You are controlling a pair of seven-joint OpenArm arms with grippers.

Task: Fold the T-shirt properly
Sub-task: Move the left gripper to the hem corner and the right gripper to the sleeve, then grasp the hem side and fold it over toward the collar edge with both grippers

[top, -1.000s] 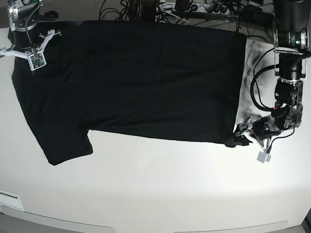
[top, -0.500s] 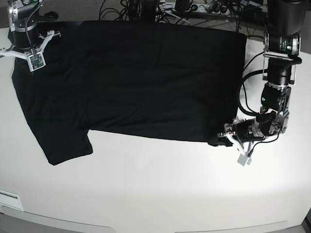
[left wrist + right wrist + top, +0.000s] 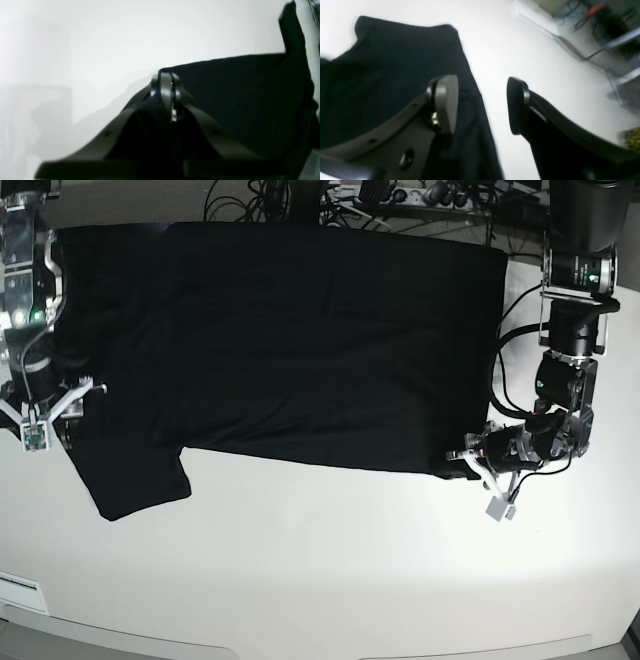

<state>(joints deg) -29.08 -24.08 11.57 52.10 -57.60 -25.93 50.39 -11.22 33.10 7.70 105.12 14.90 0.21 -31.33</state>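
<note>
The T-shirt (image 3: 300, 340) lies spread flat, plain black side up, across the upper half of the white bench (image 3: 330, 570) in the base view. At the lower right of the cloth, the left gripper (image 3: 462, 462) is pressed together, pinching the T-shirt's hem corner. At the left edge of the frame the right gripper (image 3: 45, 432) sits over the sleeve edge with its fingers (image 3: 445, 105) spread apart.

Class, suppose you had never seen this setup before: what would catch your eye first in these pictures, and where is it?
The big black T-shirt spread flat over the white table dominates the base view. At its lower right corner, the left gripper is shut on the hem. At the opposite edge, by the sleeve, the right gripper is open, one finger over cloth and one over bare table.
</note>
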